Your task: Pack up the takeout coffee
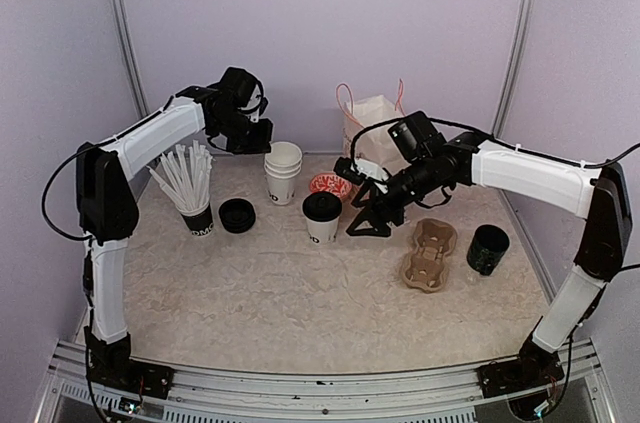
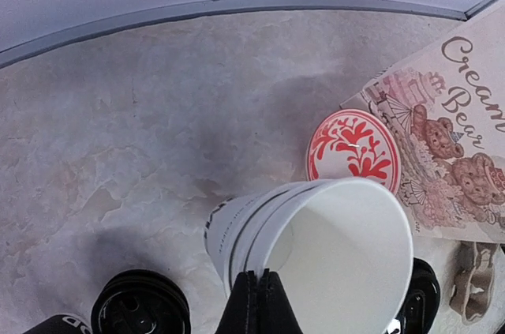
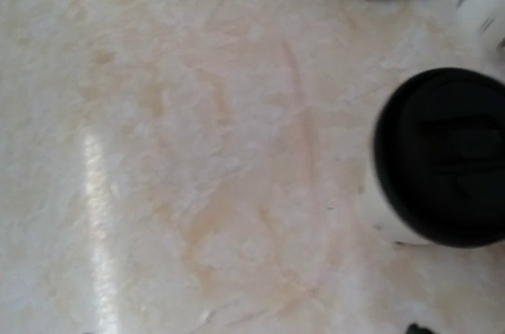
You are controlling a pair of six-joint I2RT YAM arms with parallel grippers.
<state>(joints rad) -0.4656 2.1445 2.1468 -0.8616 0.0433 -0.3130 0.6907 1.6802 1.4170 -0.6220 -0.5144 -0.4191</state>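
One white paper cup with a black lid [image 1: 322, 215] stands mid-table; it also shows in the right wrist view [image 3: 442, 156]. A stack of lidless white cups [image 1: 283, 171] stands behind it to the left. A loose black lid [image 1: 237, 215] lies left of the lidded cup. My left gripper [image 1: 262, 140] is at the stack's left rim. In the left wrist view its fingers [image 2: 259, 302] are pressed together on the near rim of the top cup [image 2: 331, 247]. My right gripper [image 1: 368, 221] hangs open and empty just right of the lidded cup; its fingers are out of the right wrist view.
A brown pulp cup carrier [image 1: 428, 253] and a black pot [image 1: 487, 249] sit at the right. A printed paper bag [image 1: 375, 128] stands at the back, with a red-patterned disc [image 1: 330, 184] in front of it. A cup of white straws [image 1: 190, 188] stands at the left.
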